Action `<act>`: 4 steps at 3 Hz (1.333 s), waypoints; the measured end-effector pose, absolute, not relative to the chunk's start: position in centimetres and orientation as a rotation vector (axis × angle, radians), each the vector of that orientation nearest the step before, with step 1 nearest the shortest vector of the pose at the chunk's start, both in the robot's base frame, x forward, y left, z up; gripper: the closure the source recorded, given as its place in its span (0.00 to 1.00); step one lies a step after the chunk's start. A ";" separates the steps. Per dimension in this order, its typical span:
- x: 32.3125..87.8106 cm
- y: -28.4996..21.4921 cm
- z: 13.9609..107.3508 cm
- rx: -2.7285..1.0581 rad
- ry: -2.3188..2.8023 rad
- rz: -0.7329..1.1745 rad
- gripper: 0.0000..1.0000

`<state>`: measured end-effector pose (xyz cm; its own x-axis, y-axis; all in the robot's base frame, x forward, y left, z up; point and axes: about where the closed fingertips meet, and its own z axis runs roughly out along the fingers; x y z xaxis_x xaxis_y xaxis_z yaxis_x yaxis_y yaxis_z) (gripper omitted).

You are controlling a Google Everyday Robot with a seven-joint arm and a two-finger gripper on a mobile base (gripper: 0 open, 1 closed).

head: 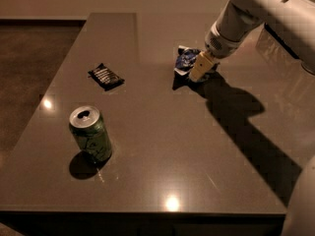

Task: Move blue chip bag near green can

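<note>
Gripper (pixel 199 69) touching bag (pixel 186 59) on its right side, whether clamped I cannot tell, packet (pixel 106 76) lying off left, can (pixel 91 134) standing well apart.

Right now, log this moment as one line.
gripper: at blue chip bag, far side | green can: standing, near-left | move: not done

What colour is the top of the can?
Silver, best seen in the camera view on the green can. The gripper is at the blue chip bag.
</note>
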<state>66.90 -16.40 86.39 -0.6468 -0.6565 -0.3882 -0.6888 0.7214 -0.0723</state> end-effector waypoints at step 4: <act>57.0 -11.3 91.4 -1.497 2.232 0.192 1.00</act>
<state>56.96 -11.31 91.39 -0.3144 -0.8446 -0.4334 -0.9061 0.4031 -0.1283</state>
